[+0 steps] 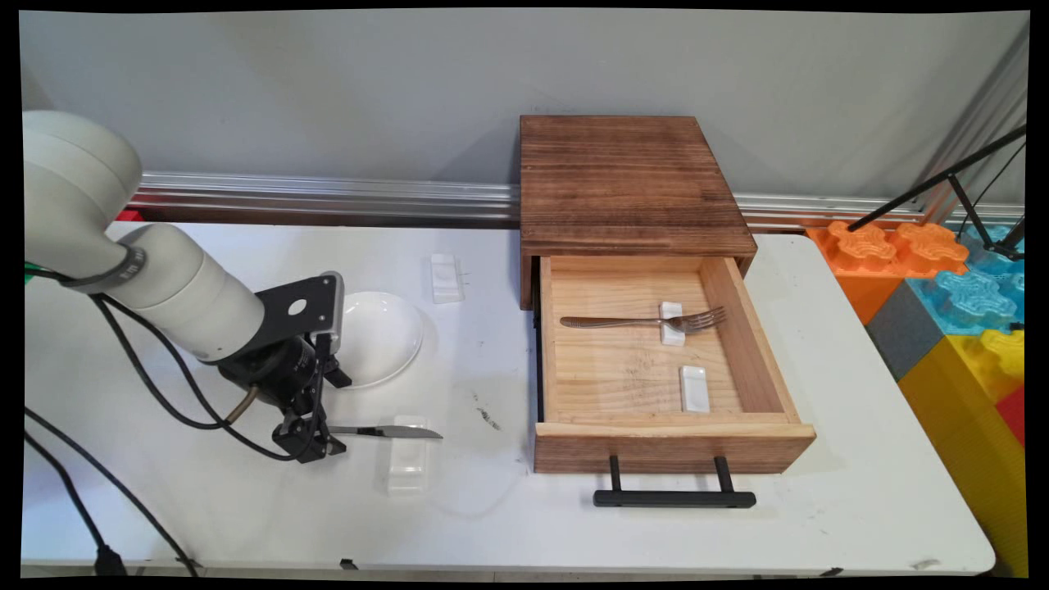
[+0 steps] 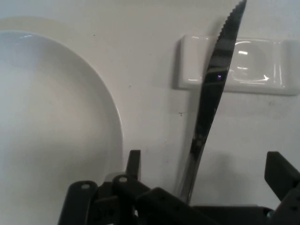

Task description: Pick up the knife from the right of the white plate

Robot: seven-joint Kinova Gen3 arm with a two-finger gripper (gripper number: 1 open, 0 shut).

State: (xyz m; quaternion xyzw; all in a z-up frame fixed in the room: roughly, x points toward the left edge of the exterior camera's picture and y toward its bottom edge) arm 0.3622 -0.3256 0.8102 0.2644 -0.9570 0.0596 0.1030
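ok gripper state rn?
Gripper: open over the handle of the knife, whose blade lies across the white rest beside the plate.

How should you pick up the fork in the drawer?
Grip the fork by its bare handle, coming straight down from above. Its neck rests on a small white rest, the handle stretches left over open drawer floor, and the walls block sideways approaches.

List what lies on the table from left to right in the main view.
pincer → white plate → clear rest with the knife across it → white rest → wooden drawer box, its open drawer holding a fork.
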